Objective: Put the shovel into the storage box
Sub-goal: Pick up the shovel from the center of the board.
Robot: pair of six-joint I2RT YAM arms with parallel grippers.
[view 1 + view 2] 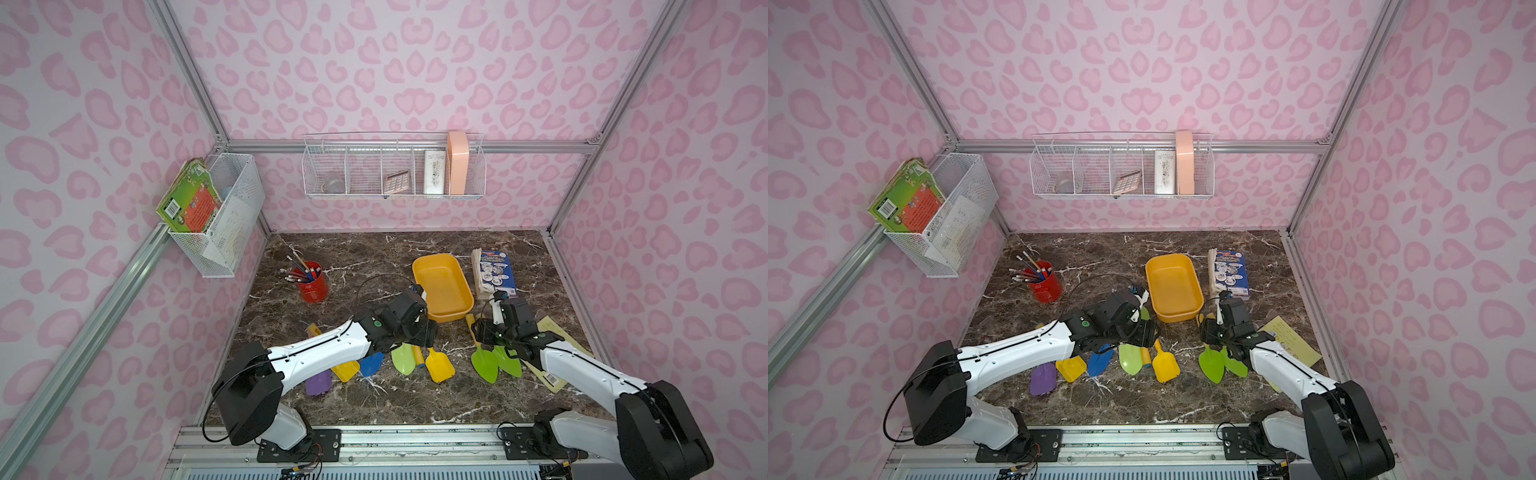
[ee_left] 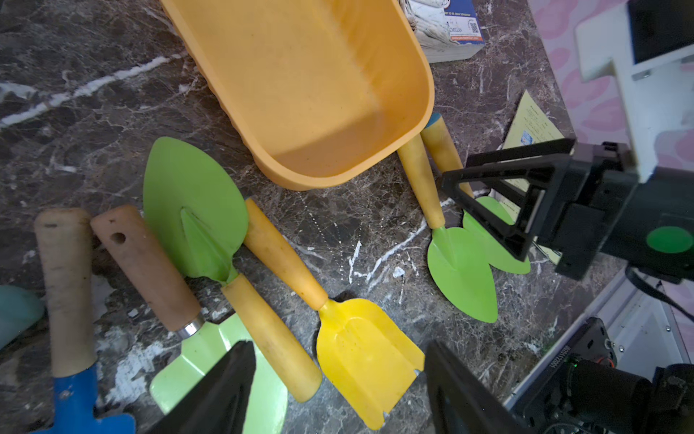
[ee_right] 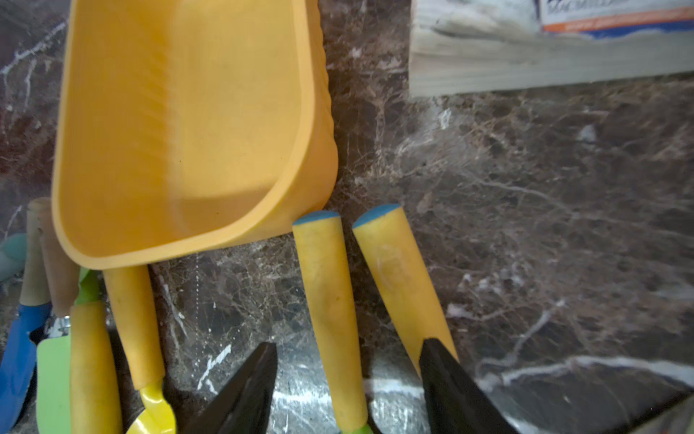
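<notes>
Shovels (image 1: 404,358) lie loose on the marble counter (image 1: 374,257) at six o'clock from the empty yellow-orange storage box (image 1: 443,286), so both arms reach low: right fingers (image 3: 244,394) gape astride the yellow handle of a green shovel (image 3: 330,300), left fingers (image 2: 218,394) hang spread over a yellow shovel (image 2: 368,353), neither gripping anything yet.

pink leopard-print walls (image 1: 374,50) w/ alu frame (image 1: 266,146), dark marble tabletop (image 1: 374,266), white wire baskets (image 1: 361,174) hung up.

The 2 arms, left arm (image 1: 320,353) and right arm (image 1: 582,365), wear white shells dotted with small dark screws, black joint housings and thin black cables (image 1: 316,341). A green dot (image 1: 376,323) marks each wrist; fingers (image 2: 495,171) are black triangular frames.
</notes>
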